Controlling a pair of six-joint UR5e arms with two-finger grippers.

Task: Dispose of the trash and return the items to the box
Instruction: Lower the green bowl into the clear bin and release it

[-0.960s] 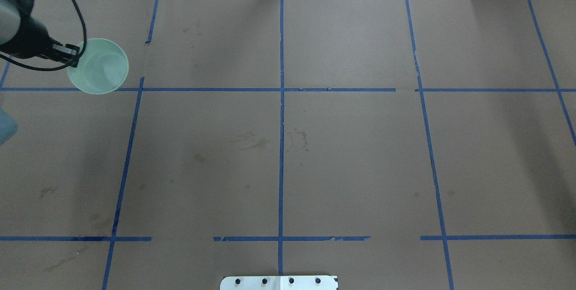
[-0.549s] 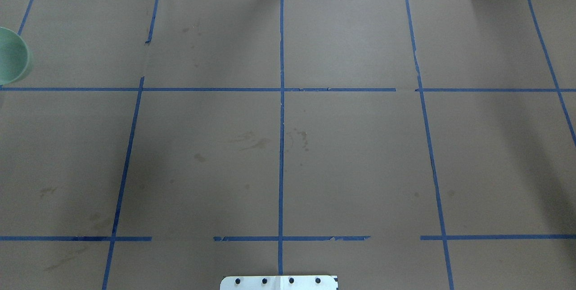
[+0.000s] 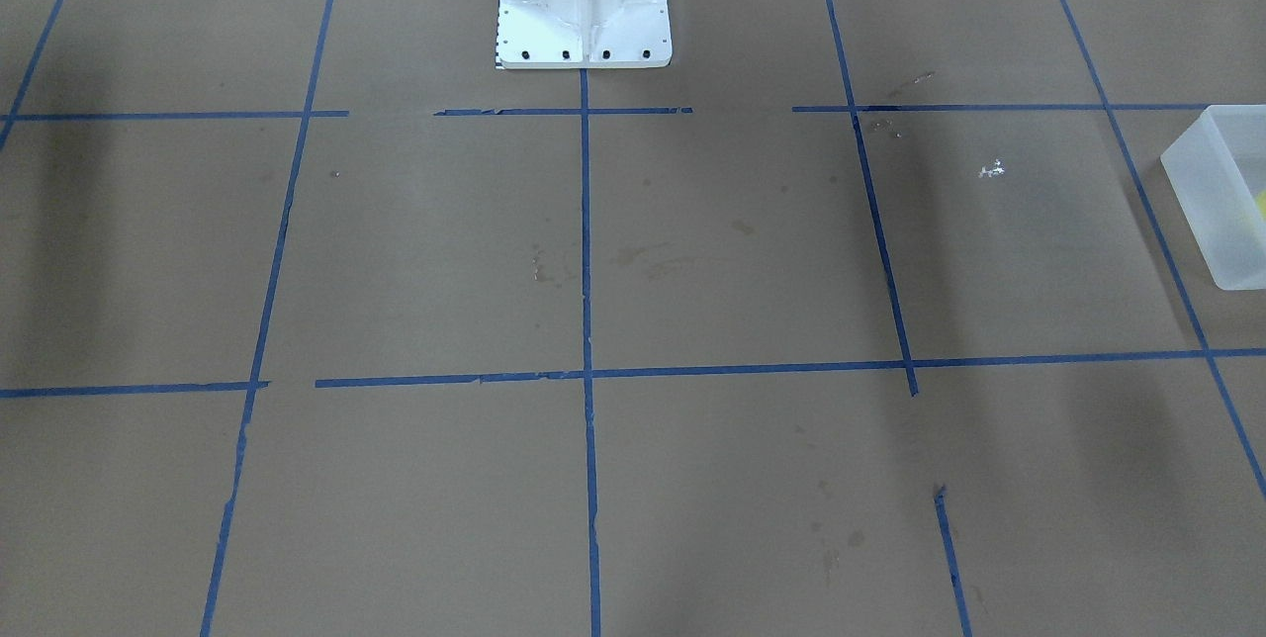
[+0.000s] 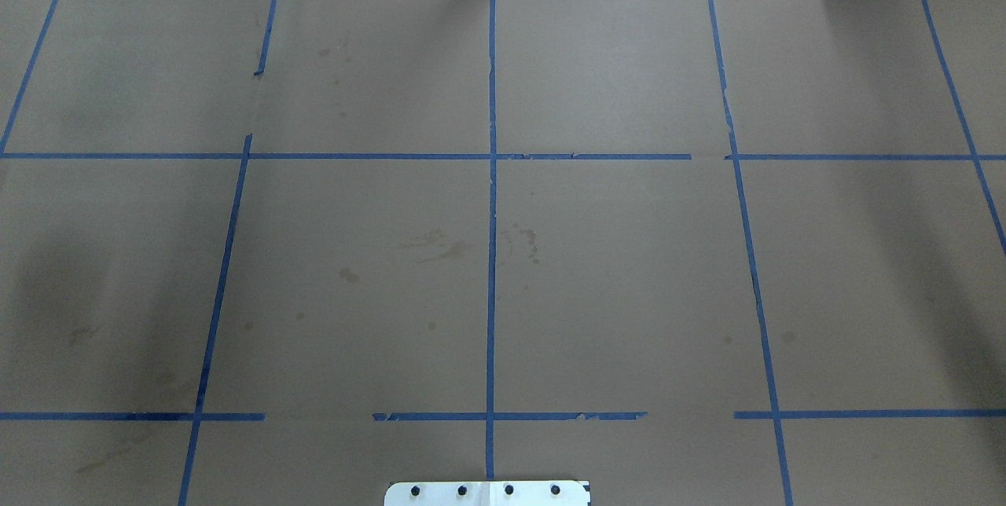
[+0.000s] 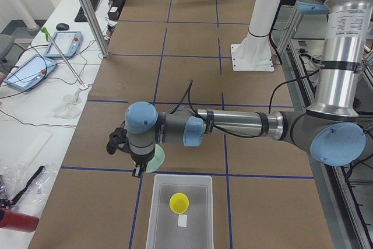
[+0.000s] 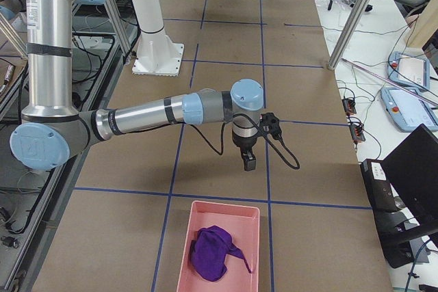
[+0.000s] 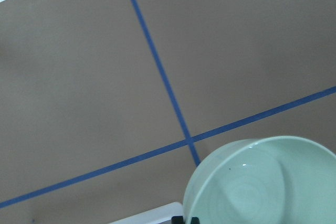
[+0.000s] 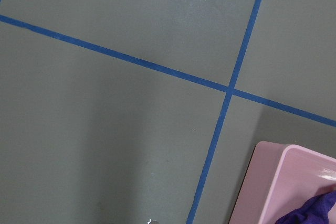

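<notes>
My left gripper (image 5: pixel 139 170) is shut on the rim of the pale mint-green bowl (image 5: pixel 156 158) and holds it just beyond the short end of the frosted white box (image 5: pixel 152 214). In the left wrist view the bowl (image 7: pixel 262 182) fills the lower right, with the gripper (image 7: pixel 186 220) at its rim and the box's edge (image 7: pixel 147 216) below. The yellow cup (image 5: pixel 179 203) stands inside the box. The box (image 3: pixel 1212 192) also shows at the right edge of the front view. My right gripper (image 6: pixel 248 163) hangs over bare table; I cannot tell whether it is open.
A pink bin (image 6: pixel 185 251) with a purple cloth (image 6: pixel 212 254) lies at the table's right end, near my right gripper; it also shows in the right wrist view (image 8: pixel 273 182). The white robot base (image 3: pixel 584 14) stands at the table's middle edge. Blue tape lines cross the brown table.
In the overhead view my left arm carried the bowl leftward and out of the frame. Only its shadow stays at the left edge.
</notes>
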